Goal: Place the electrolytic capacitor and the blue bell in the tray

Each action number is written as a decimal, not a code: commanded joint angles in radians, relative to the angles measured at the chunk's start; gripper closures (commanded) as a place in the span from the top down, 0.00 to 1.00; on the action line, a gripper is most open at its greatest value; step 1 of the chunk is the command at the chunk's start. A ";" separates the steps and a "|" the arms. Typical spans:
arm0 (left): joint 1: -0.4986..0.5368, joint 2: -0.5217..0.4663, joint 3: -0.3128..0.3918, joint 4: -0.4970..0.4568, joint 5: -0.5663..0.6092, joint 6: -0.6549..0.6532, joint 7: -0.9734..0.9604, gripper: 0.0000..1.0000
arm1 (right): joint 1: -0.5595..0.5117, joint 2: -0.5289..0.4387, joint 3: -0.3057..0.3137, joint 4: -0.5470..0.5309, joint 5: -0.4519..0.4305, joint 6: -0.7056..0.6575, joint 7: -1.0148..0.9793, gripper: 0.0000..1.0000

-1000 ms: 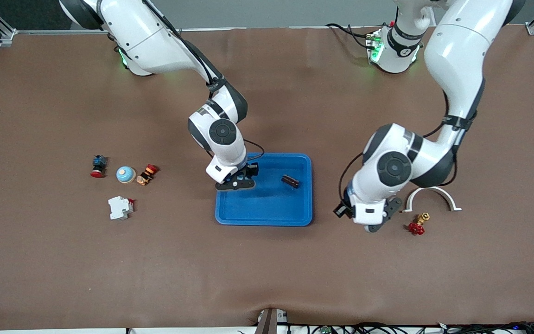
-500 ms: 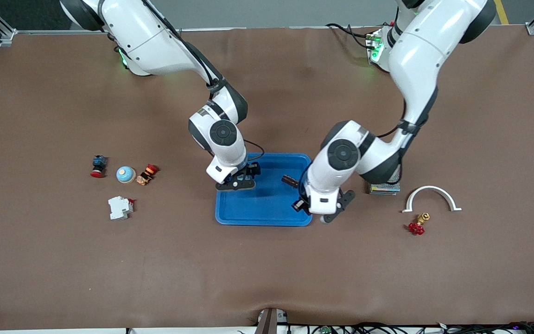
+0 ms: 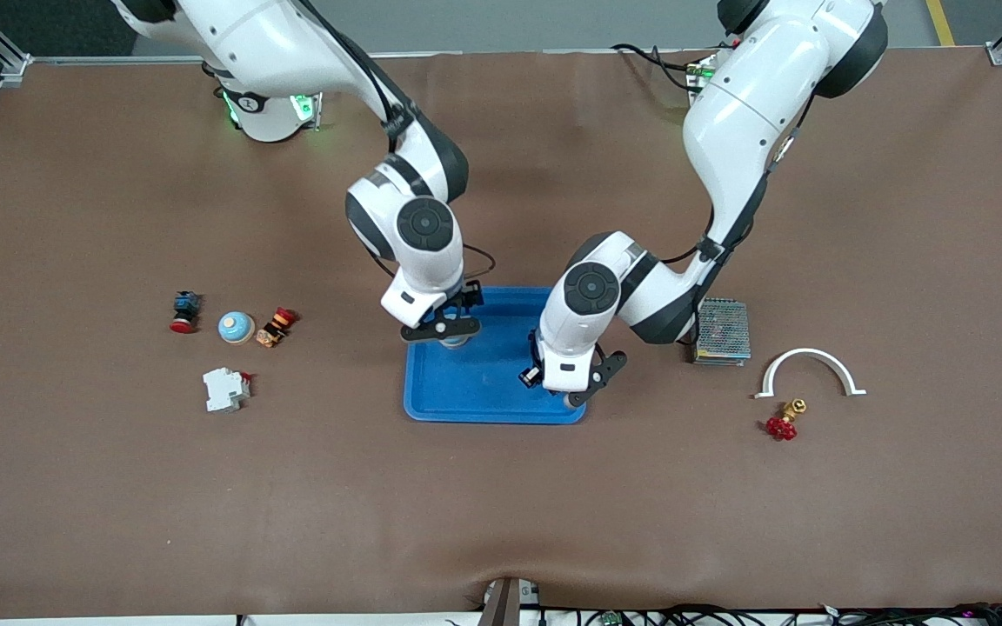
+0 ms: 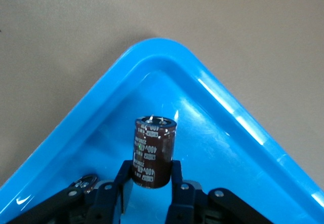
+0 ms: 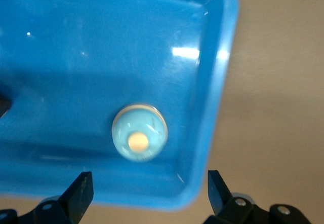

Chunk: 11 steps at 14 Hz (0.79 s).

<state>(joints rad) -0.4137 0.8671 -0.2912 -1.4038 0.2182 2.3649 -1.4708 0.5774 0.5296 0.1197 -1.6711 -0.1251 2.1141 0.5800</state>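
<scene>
A spare bell (image 3: 236, 327) sat on the worktop, well apart from the tray (image 3: 492, 409), toward the right arm's end. The right hand (image 3: 442, 330) hovered over the tray, fingers apart, with the blue bell (image 5: 139, 132) lying inside near the rim. The left hand (image 3: 566, 387) hung over a tray corner, clamped on the electrolytic capacitor (image 4: 153, 150). Best to lower it close to the floor, clear of the rim, then release and lift straight.
</scene>
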 commanded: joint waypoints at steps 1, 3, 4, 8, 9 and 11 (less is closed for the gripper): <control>-0.016 0.012 0.024 0.023 0.010 0.001 -0.017 0.00 | -0.019 -0.109 -0.002 -0.032 -0.016 -0.092 -0.115 1.00; -0.016 0.016 0.024 0.023 0.007 -0.001 -0.016 0.00 | -0.082 -0.164 -0.002 -0.032 -0.016 -0.152 -0.265 1.00; -0.011 0.015 0.024 0.023 0.004 -0.001 -0.014 0.00 | -0.109 -0.186 -0.002 -0.033 -0.016 -0.175 -0.343 1.00; 0.000 0.001 0.026 0.028 0.006 -0.013 -0.011 1.00 | -0.233 -0.244 -0.002 -0.039 -0.014 -0.220 -0.622 1.00; 0.000 -0.008 0.026 0.028 0.010 -0.021 -0.011 1.00 | -0.261 -0.255 -0.002 -0.044 -0.014 -0.227 -0.688 1.00; 0.007 -0.032 0.026 0.028 0.016 -0.035 -0.008 1.00 | -0.316 -0.292 -0.002 -0.077 -0.014 -0.223 -0.825 1.00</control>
<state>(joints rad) -0.4097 0.8674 -0.2697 -1.3804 0.2182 2.3593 -1.4712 0.3135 0.3009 0.1014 -1.6836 -0.1278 1.8864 -0.1417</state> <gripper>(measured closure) 0.278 0.000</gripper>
